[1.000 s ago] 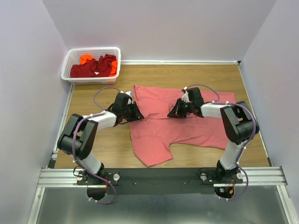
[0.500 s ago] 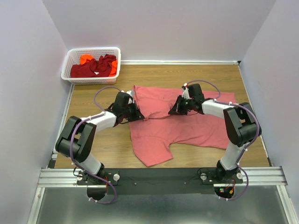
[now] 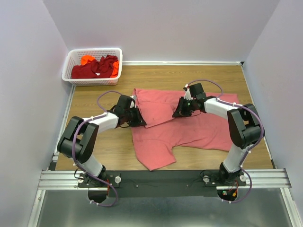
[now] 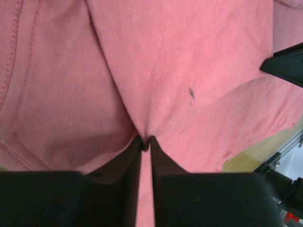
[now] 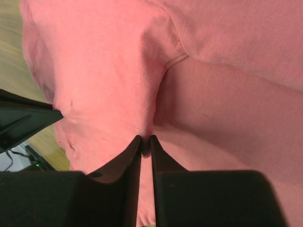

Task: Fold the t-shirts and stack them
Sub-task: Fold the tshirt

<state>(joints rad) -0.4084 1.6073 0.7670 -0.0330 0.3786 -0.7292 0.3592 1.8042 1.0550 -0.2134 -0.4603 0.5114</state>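
Observation:
A large salmon-pink t-shirt (image 3: 199, 132) lies spread on the wooden table. My left gripper (image 3: 141, 121) sits at its left edge, and in the left wrist view the left gripper (image 4: 146, 141) is shut on a pinched fold of the pink t-shirt (image 4: 180, 71). My right gripper (image 3: 176, 113) is over the shirt's upper middle. The right wrist view shows the right gripper (image 5: 146, 141) shut on a ridge of the same pink t-shirt (image 5: 109, 71). A flap of cloth spans between the two grippers. The dark red t-shirt (image 3: 92, 70) and the orange t-shirt (image 3: 86, 59) lie crumpled in the basket.
The white lattice basket (image 3: 94, 49) stands at the far left corner against the wall. Bare wooden table (image 3: 94, 142) shows left of the pink shirt and along the far side. Light walls close in the table on three sides.
Both grippers have pinched the pink cloth. The left one has shifted slightly right and nearer, the right one slightly farther, and the shirt's upper left part now forms a drawn flap between them.

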